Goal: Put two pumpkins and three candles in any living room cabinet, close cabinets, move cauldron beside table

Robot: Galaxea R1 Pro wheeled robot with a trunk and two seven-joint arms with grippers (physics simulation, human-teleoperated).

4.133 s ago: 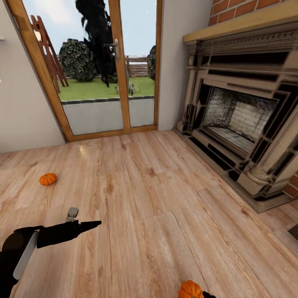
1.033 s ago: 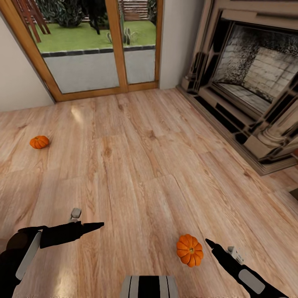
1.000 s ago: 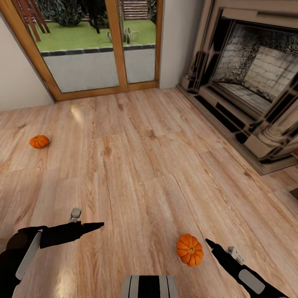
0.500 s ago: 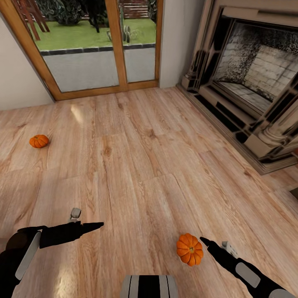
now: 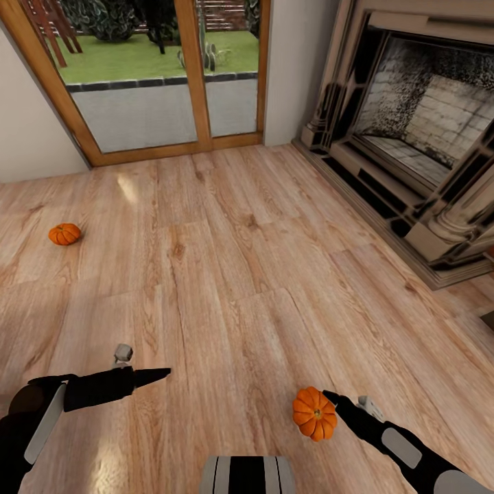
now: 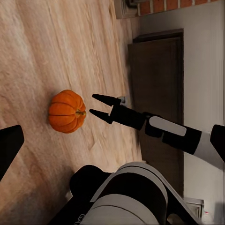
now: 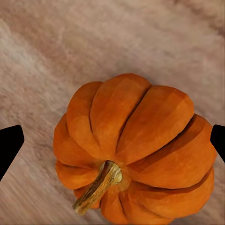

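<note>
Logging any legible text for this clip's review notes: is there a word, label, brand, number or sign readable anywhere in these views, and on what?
None can be read for certain.
Robot body: faint pale marks at its lower edge, cut off and too small to read.
Near pumpkin, far pumpkin, fireplace, glass door, right end effector: no text on any.

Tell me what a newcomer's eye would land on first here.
The near pumpkin on the wood floor, with the right gripper open just beside it. A second pumpkin lies far off toward the glass door, and a big fireplace stands on the right.
</note>
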